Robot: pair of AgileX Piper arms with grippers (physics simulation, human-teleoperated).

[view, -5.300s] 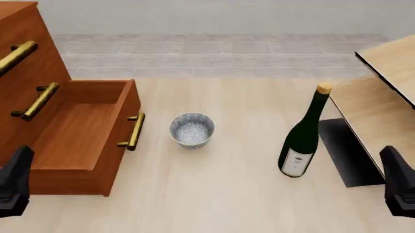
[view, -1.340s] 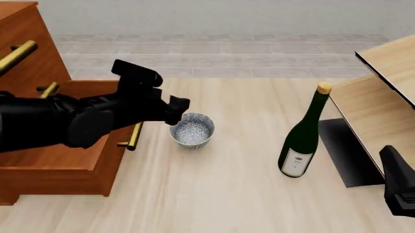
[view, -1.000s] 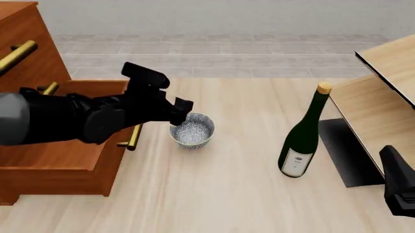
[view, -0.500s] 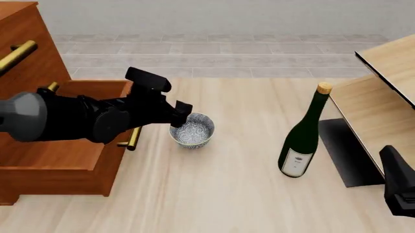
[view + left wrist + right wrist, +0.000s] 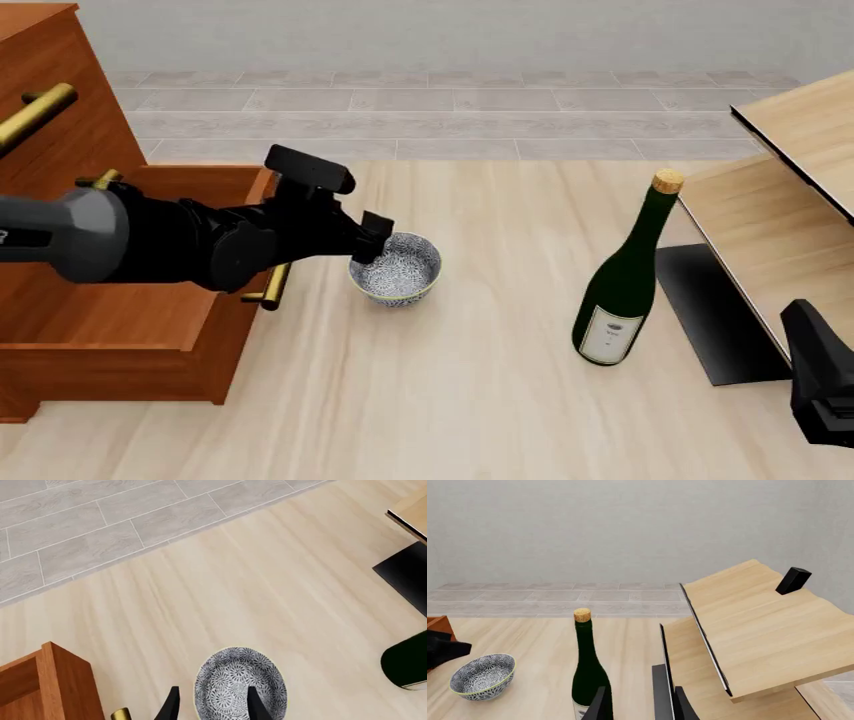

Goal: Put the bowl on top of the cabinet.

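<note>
The speckled white bowl (image 5: 396, 268) stands upright on the pale table, just right of the cabinet's (image 5: 60, 55) pulled-out lowest drawer (image 5: 160, 330). My left gripper (image 5: 371, 236) is open at the bowl's left rim. In the left wrist view one finger (image 5: 171, 707) is outside the bowl (image 5: 240, 687) and the other over its inside. Low at the near right, my right gripper (image 5: 642, 707) is open and holds nothing. The cabinet's drawer fronts and open drawer show along the left side.
A dark green wine bottle (image 5: 621, 290) with a cork stands right of the bowl. A pale light-wood unit (image 5: 787, 190) with black edges fills the right side. Brass bar handles (image 5: 274, 285) stick out from the drawer fronts. Grey tiled floor lies beyond the table.
</note>
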